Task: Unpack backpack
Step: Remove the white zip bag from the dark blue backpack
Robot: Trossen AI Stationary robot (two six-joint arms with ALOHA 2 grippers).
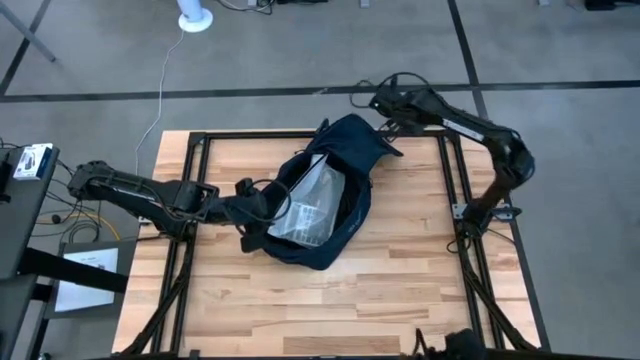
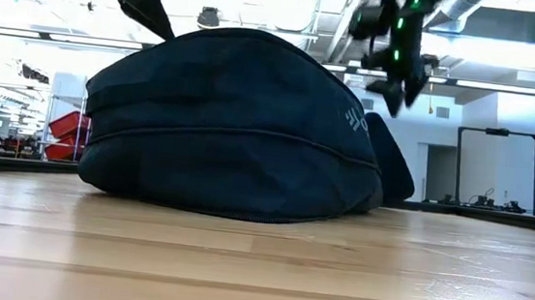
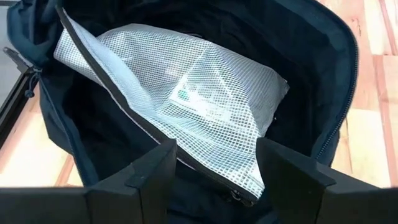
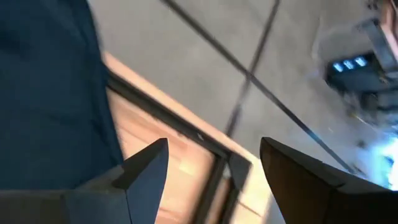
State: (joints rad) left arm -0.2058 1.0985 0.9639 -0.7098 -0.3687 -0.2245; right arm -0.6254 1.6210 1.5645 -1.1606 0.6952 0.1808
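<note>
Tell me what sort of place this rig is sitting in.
Probably a robotics lab or workshop, not a home. The wooden table stands on bare concrete floor marked with dark tape lines, exposed ceiling ducts and strip lights run overhead, and equipment racks line the far wall.

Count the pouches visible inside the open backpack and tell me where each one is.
1. A clear mesh pouch lies in the open backpack at the table's middle, just ahead of the left claw. Others may be hidden beneath it or in the dark interior.
</note>
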